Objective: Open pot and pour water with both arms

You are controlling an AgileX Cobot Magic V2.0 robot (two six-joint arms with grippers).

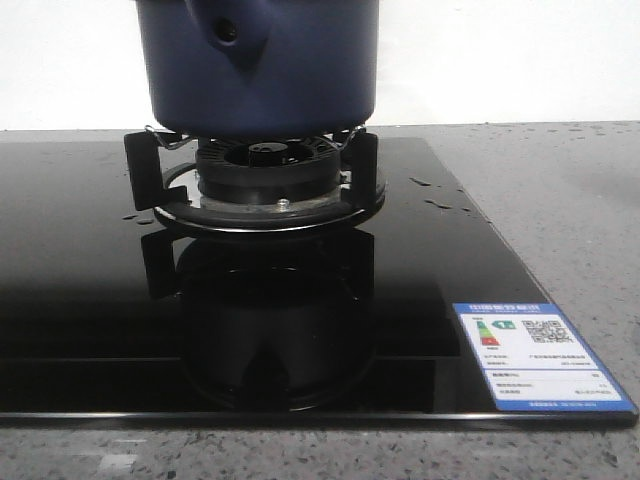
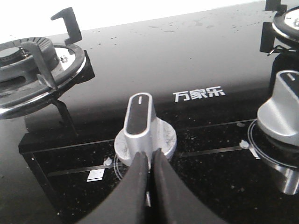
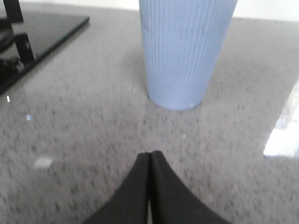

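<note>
The dark navy-blue pot (image 1: 265, 65) stands on the burner's black supports (image 1: 268, 175) at the top of the front view; its handle stub with a round hole (image 1: 228, 30) faces the camera. Its top and lid are cut off by the frame. Neither gripper shows in the front view. My left gripper (image 2: 148, 156) is shut and empty, its tips just in front of a silver stove knob (image 2: 142, 128). My right gripper (image 3: 149, 156) is shut and empty over the grey countertop, a short way in front of a pale-blue ribbed cup (image 3: 184, 51).
The black glass hob (image 1: 90, 300) carries an energy label (image 1: 535, 355) at its front right corner. In the left wrist view a second burner (image 2: 28, 70) and a second silver knob (image 2: 282, 112) flank the first knob. Grey speckled countertop (image 3: 84, 126) surrounds the hob.
</note>
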